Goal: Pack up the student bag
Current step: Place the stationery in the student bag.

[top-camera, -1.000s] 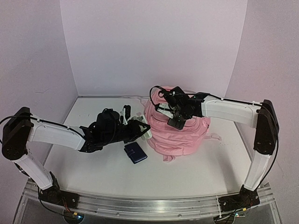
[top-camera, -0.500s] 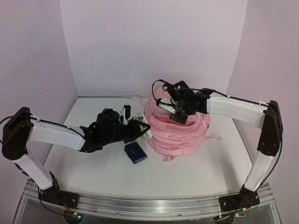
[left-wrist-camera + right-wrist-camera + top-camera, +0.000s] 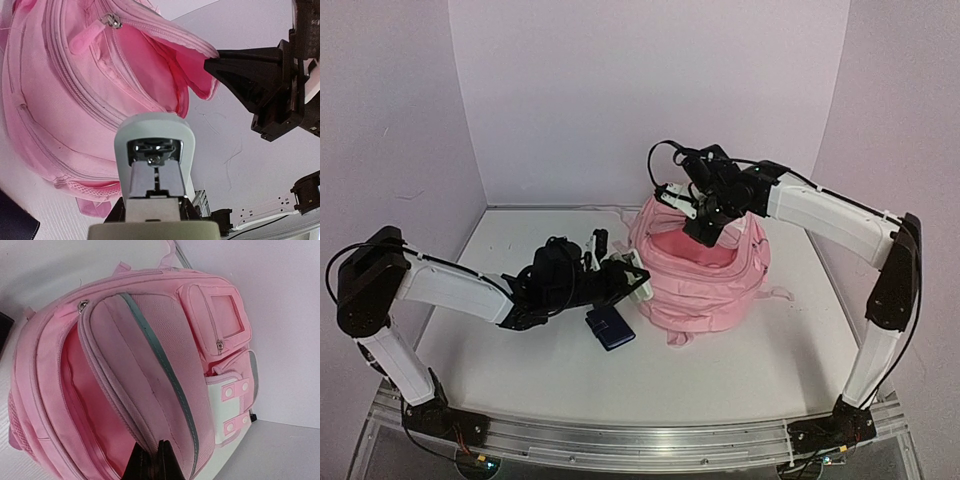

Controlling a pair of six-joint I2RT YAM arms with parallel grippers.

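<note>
Two grippers on this. Left gripper (image 3: 638,280) sits just beside the bag (image 3: 705,290), above a dark blue case (image 3: 610,327); can't tell if it's open or closed. Bag's mid-table, right of centre, soft and floppy, so I'd guess it sags unless held by the rim. Right gripper (image 3: 672,192) is clamped on the flap edge, holding the mouth open.

Pink student bag (image 3: 705,275) with paler white panels; dark navy wallet (image 3: 610,327) on white table (image 3: 550,370)
</note>
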